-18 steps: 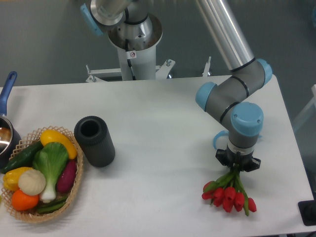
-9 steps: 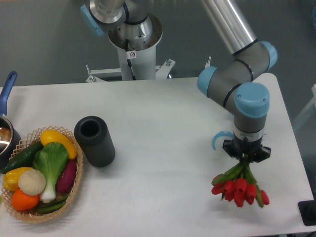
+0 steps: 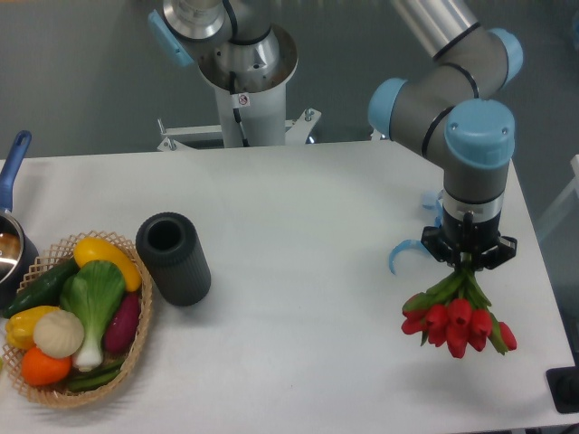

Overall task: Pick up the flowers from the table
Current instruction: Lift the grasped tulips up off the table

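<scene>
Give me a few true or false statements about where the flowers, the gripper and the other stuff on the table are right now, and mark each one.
1. The gripper is shut on the stems of the flowers. True.
2. The red blooms hang below the gripper. True.
3. The flowers lie in the wicker basket. False: the basket holds vegetables, at the left of the table.
4. The dark cylinder stands right of the flowers. False: it is to their left, beside the basket.
5. A blue-handled pot sits at the table's left edge. True.
</scene>
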